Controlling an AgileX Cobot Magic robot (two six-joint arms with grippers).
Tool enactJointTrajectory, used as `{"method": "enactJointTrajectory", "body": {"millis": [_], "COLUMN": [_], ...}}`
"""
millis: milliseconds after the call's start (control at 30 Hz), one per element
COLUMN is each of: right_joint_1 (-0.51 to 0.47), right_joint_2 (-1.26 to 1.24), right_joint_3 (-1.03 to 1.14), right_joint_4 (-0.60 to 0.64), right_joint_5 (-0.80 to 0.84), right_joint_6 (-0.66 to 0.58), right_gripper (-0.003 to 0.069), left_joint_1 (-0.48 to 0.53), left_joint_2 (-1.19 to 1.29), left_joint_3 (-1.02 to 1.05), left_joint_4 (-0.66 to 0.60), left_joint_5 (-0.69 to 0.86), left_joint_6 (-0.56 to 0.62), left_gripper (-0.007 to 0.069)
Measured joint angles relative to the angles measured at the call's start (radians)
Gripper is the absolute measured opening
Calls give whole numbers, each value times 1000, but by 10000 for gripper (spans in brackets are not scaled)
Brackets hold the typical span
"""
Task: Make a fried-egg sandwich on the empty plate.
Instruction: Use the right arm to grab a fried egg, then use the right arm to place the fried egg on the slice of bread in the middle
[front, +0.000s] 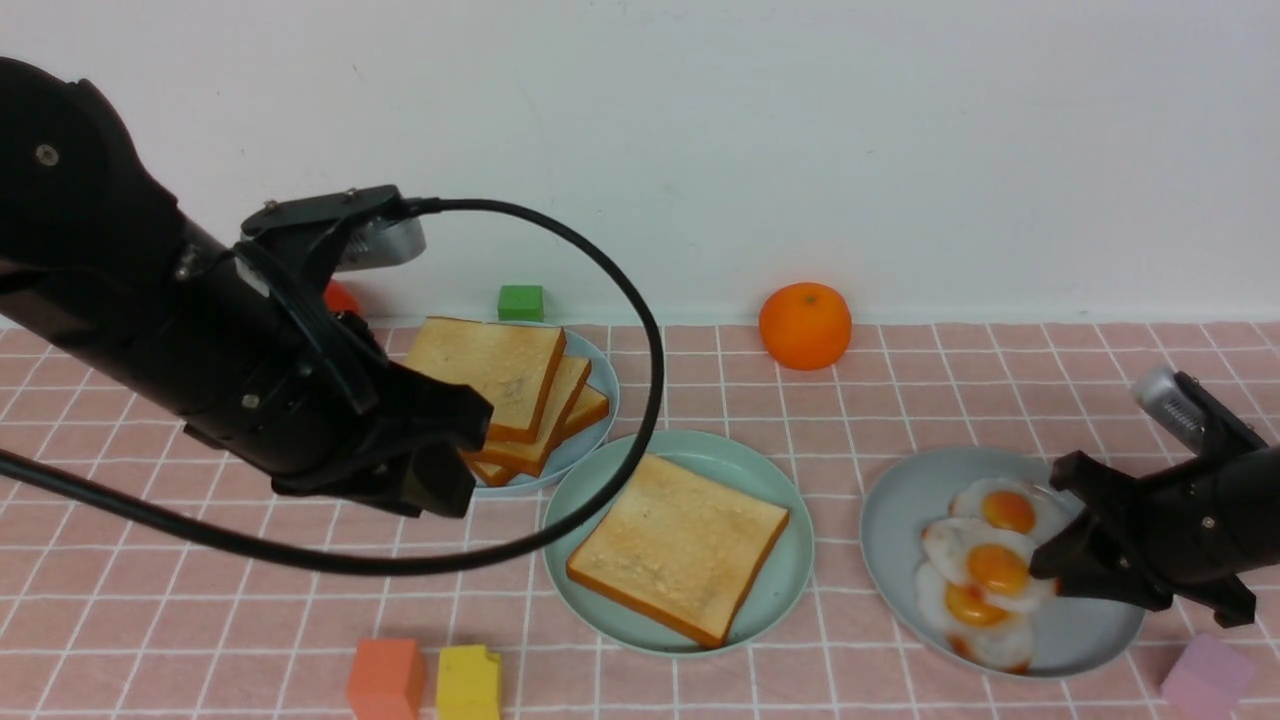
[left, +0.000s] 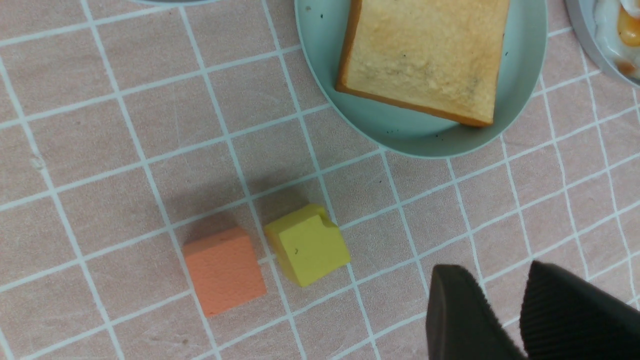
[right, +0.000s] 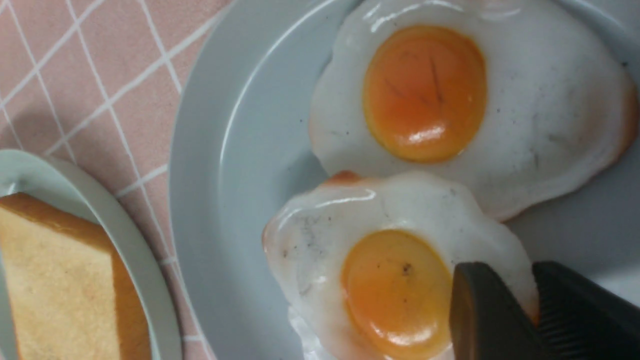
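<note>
Front: toast slice (front: 680, 545) lies on mint-green plate (front: 780, 600) as base layer. Fried egg (front: 985, 570) sits on grey-blue plate (front: 1090, 630), just right of mint-green plate. Right gripper (front: 1045, 575) is low at egg's outer edge, likely to nip thin rim. Left gripper (front: 440, 460) is raised left of mint-green plate, so route stays free.

Left wrist: left gripper (left: 495, 272) has narrow gap, empty. Yellow block (left: 307, 245) lies near mint-green plate (left: 410, 130), off route.

Right wrist: fingers (right: 480, 320) are narrow, rim of fried egg (right: 395, 290) between them. Bare plate toward mint-green plate (right: 145, 300).

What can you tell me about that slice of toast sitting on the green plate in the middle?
The toast slice is square, pale golden on top with faint darker speckles, and has an orange-brown crust along its edges. It looks thick and spongy, like toy food. It lies flat and whole, turned cornerwise, alone on the round mint-green plate, inside the rim. Nothing lies on it, and only the plate touches it.
</note>
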Motion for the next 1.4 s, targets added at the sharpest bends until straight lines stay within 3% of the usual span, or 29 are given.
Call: {"method": "enactJointTrajectory", "body": {"millis": [500, 633, 733, 767, 800, 933, 1100, 1133, 1400], "right_joint_1": [-105, -105, -103, -92, -87, 39, 205, 279, 410], "right_joint_2": [-88, -121, -121, -120, -120, -91, -40, -6, 144], "right_joint_3": [1, 1, 2, 2, 2, 2, -32, -69, -257], "right_joint_4": [43, 137, 268, 357, 367, 484, 491, 491, 502], "right_joint_5": [87, 134, 214, 259, 268, 295, 286, 286, 243], "right_joint_6": [-116, -226, -364, -463, -472, -571, -574, -566, -516], "right_gripper": [87, 88, 88, 88, 88, 88, 88, 88, 88], "left_joint_1": [0, 0, 0, 0, 0, 0, 0, 0, 0], "left_joint_2": [0, 0, 0, 0, 0, -3, -15, -18, -22], "left_joint_3": [0, 0, 0, 0, 0, 0, 0, 0, 0], "left_joint_4": [5, 8, 8, 8, 8, 20, 49, 60, 117], "left_joint_5": [0, 0, -1, -3, -5, -12, -14, -16, -17], "left_joint_6": [0, 0, 0, 0, 0, 0, -11, -19, -72], "left_gripper": [239, 239, 239, 239, 239, 239, 239, 239, 239]}}
